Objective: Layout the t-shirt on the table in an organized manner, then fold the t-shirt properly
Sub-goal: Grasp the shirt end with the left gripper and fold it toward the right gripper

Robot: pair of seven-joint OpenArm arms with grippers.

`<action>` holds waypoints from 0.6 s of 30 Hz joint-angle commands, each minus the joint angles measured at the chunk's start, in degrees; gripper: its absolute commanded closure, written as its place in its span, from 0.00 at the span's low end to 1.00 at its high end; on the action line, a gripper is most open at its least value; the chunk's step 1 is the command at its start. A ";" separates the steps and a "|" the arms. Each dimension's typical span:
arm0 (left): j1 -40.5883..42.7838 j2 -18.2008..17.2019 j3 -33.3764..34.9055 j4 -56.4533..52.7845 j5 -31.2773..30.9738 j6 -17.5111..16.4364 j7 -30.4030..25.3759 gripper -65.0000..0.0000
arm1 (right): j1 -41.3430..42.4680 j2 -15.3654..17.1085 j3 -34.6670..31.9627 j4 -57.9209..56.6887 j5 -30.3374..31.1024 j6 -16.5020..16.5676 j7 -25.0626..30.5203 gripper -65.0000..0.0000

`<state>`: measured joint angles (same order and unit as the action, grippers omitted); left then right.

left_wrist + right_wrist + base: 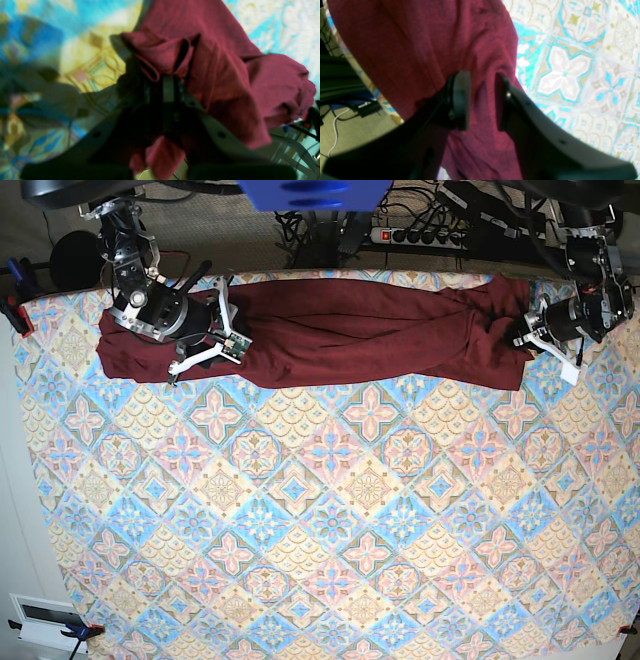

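T-shirt point(370, 330) lay stretched along the far edge of the table point(330, 510) (bunched at both ends). Left gripper point(168, 82) pinched a fabric fold; right gripper point(482, 100) sat part-spread astride the cloth, grip unclear

We get a blurred left wrist view: the left gripper point(167, 82) sits in deep shadow, and bunched folds of the t-shirt point(220, 82) cover its fingertips, so we cannot make out how the jaws meet. The table point(87, 62) smears into soft colour there (some pattern lines to read). In the right wrist view the t-shirt point(425, 50) runs off the top and bottom edges. From the base view, the right gripper point(222, 330) shows its fingers part-spread, and the t-shirt's far edge hides behind the arm.
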<state>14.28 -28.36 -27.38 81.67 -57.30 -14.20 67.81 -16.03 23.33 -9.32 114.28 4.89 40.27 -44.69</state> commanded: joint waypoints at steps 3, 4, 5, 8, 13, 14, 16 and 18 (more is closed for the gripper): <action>-2.55 -2.45 -5.37 0.84 -0.50 -0.18 -0.43 1.00 | 0.52 0.62 0.22 1.11 0.61 -0.27 0.77 0.76; -2.90 -2.63 -6.07 0.84 -0.50 -0.18 -0.43 1.00 | 0.60 0.62 0.22 1.02 0.61 -0.27 0.77 0.76; -2.99 -3.25 -6.95 0.92 -0.59 -0.18 -0.43 1.00 | 0.60 0.62 0.22 1.02 0.61 -0.27 0.77 0.76; -3.34 -4.83 -10.12 0.66 -0.59 -0.18 -0.51 1.00 | 0.60 0.62 0.22 1.02 0.61 -0.27 0.77 0.76; -6.24 -7.46 -12.84 0.57 -0.33 -0.18 -0.43 1.00 | 0.69 0.62 0.22 1.02 0.61 -0.27 0.77 0.76; -6.42 -8.34 -12.93 0.57 -0.33 -0.18 -0.60 1.00 | 0.69 0.62 0.22 1.02 0.61 -0.27 0.77 0.76; -7.12 -10.01 -12.93 0.66 -0.50 -0.18 -0.69 1.00 | 0.69 0.62 0.22 1.02 0.61 -0.27 0.77 0.76; -7.38 -10.54 -12.93 1.28 -0.77 -0.27 -0.43 1.00 | 0.69 0.62 0.31 1.02 0.61 -0.27 0.77 0.76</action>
<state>7.49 -37.50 -39.88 81.80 -57.04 -14.22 68.07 -15.75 23.35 -9.32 114.28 4.89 40.27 -44.88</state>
